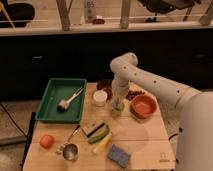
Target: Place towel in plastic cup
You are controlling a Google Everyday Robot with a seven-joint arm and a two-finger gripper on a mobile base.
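Plastic cup [117, 108]: upright on bench [145, 144], mouth up to receive.
Tool [118, 101]: low over cup, lined up for the drop; grip cannot tell.

Green tray [52, 113] holds a brush [71, 98]; orange bowl [143, 106]; perhaps a blue sponge [119, 156].

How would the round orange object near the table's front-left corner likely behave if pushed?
The orange object looks round, so it would probably roll. It sits near the table edge, so it might fall off. The claw is away at the green cup.
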